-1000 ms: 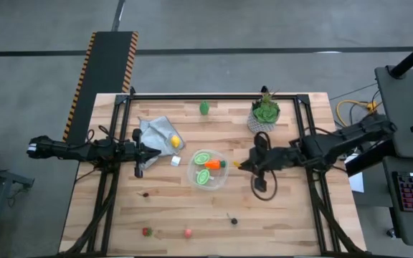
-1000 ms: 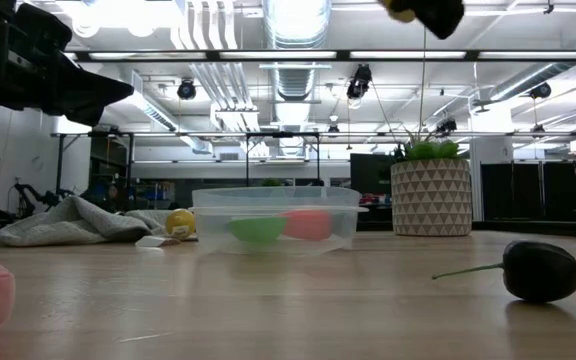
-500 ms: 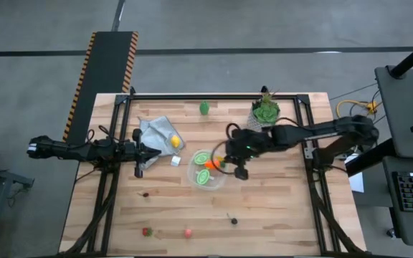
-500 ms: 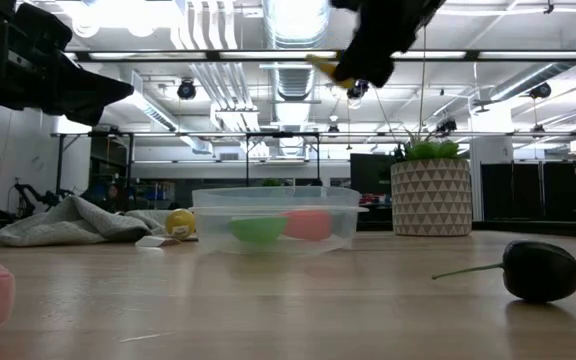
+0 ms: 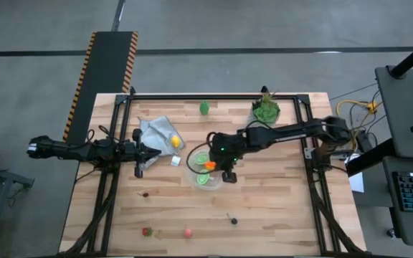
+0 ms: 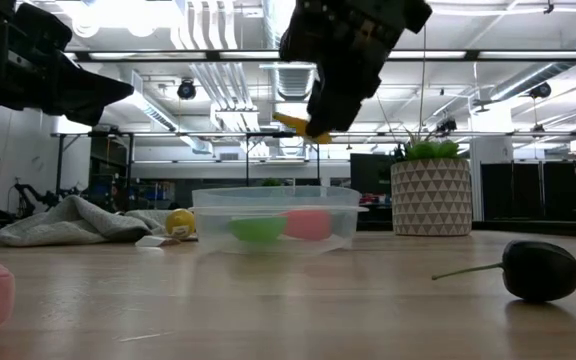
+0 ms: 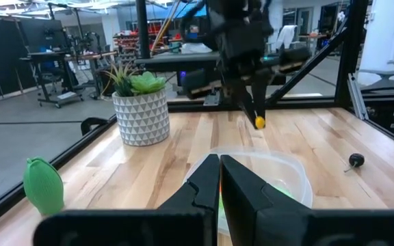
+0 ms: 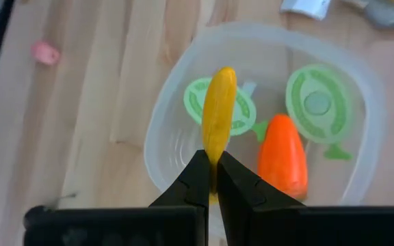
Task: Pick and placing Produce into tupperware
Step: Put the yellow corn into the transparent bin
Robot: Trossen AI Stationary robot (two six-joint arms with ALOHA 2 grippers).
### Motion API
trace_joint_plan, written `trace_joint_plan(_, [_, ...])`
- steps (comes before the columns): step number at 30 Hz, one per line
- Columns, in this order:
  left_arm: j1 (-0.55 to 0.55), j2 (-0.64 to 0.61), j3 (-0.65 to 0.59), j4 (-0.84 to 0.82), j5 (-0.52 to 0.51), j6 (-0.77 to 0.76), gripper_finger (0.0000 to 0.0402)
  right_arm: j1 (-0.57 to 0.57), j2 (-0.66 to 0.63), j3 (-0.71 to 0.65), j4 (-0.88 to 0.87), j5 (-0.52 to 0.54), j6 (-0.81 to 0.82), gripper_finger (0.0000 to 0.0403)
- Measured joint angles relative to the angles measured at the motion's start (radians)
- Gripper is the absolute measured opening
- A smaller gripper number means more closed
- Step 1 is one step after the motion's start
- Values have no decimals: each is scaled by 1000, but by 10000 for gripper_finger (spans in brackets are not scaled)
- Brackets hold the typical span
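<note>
1. The right end effector [image 8: 211, 179] hung above the clear, shallow plastic container with rounded corners [image 5: 207, 170], its fingers clenched on a small yellow elongated toy vegetable [image 8: 219, 113]. In the low view the yellow piece [image 6: 296, 125] sat well clear of the container rim [image 6: 274, 194], not touching it.
2. Inside the container lay an orange carrot-shaped toy [image 8: 284, 155] and two round green slices with pale centres [image 8: 317, 102], one of them partly hidden behind the yellow piece.
3. The left end effector [image 7: 219, 179] waited raised over the wooden slatted surface [image 5: 278, 208], on the container's left side in the high view, fingers closed together with nothing between them.
4. A crumpled grey cloth [image 5: 153, 132] lay near the left arm, with a round yellow toy fruit [image 5: 175, 141] on it and a small white cube [image 5: 176, 161] just beside it.
5. A green pear-like toy [image 5: 204, 107] sat at the far edge, well apart from the container; a green plant in a pale patterned pot [image 5: 266, 111] stood near the far right corner.
6. Loose pieces were on the near half: a dark stemmed fruit [image 5: 234, 221], a pink one [image 5: 188, 232], a red one [image 5: 147, 231].
</note>
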Motion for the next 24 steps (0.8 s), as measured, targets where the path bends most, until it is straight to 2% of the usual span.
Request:
trace_joint_plan(6, [0, 1, 0, -1, 0, 2, 0, 0, 68, 40, -66, -1, -3, 9])
trace_joint_plan(24, [0, 9, 0, -3, 0, 5, 0, 0, 179, 43, -81, -20, -12, 9])
